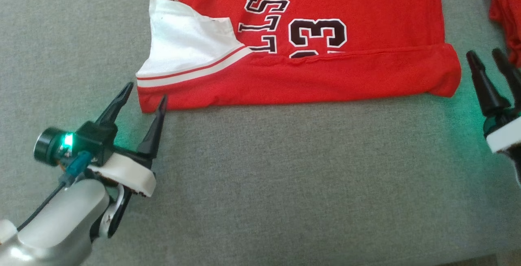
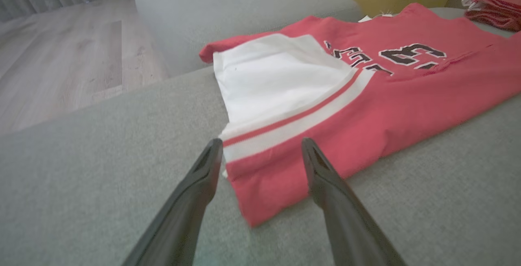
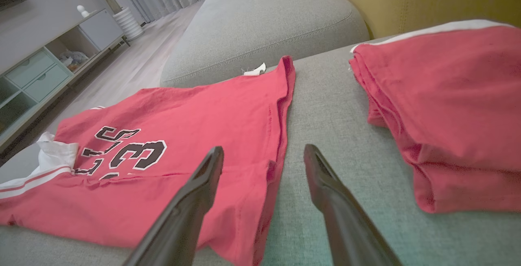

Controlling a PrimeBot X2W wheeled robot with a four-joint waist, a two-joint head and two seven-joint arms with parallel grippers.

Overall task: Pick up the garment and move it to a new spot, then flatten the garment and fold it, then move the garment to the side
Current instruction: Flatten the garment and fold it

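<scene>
A red jersey (image 1: 325, 75) with black-and-white lettering lies flat on the grey cushion, its near edge folded up into a band. A white sleeve (image 1: 183, 46) with a red stripe is folded over its left end. My left gripper (image 1: 145, 94) is open, its fingertips straddling the jersey's near left corner (image 2: 260, 192). At the right edge my right gripper (image 1: 485, 56) hangs open just beyond the jersey's near right corner (image 3: 252, 201), holding nothing.
A stack of folded red garments (image 3: 447, 107) lies to the right of the jersey (image 3: 183, 127). The grey sofa cushion (image 1: 285, 176) stretches wide toward me. Wooden floor (image 2: 61, 62) drops off past the cushion's left edge, with a sofa arm (image 3: 264, 26) behind.
</scene>
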